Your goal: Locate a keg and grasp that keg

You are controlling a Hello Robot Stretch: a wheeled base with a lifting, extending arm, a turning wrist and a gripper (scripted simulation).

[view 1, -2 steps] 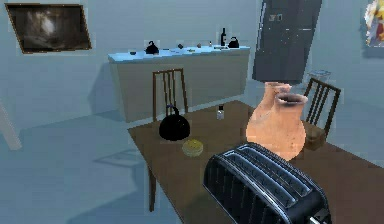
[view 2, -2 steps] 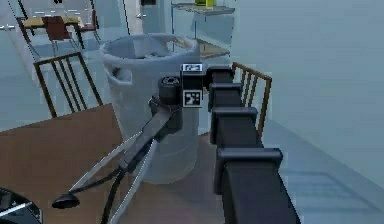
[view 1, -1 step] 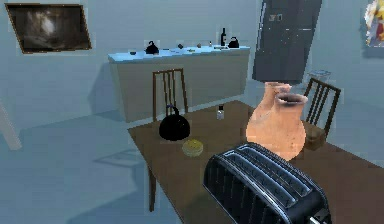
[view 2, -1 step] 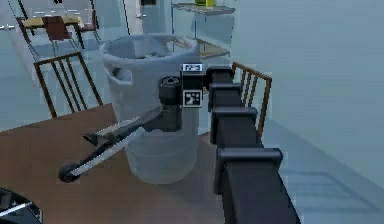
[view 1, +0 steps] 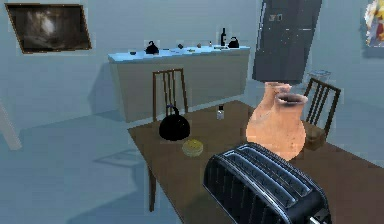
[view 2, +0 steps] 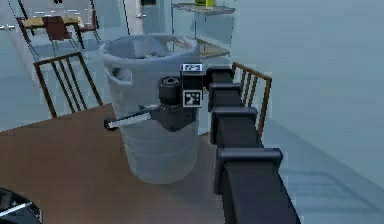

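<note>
**A:** How is the arm posed?

**B:** In the arm side view the arm comes up from the bottom edge just right of the middle. It is a dark square bar in stepped segments, and it slants toward the upper left. Two white marker squares sit at its far end. Left of them the gripper holds its dark body about level, with its thin fingers pointing to the view's left.

**A:** Has it got hold of anything?

**B:** I cannot tell. The keg stands on a surface directly behind the fingers, so a grasp and mere nearness would look alike.

**A:** What does the keg look like?

**B:** It is a pale grey metal barrel standing upright. A raised collar runs round its top, with handle slots cut into it. It rests on the brown wooden table, toward the right end in this view, and the arm crosses in front of its right side.

**A:** What is around it?

**B:** A wooden chair stands beyond the table on the left. A second chair shows behind the arm. In the forward view a brown tabletop carries a black toaster, a terracotta jug and a black kettle.
</note>
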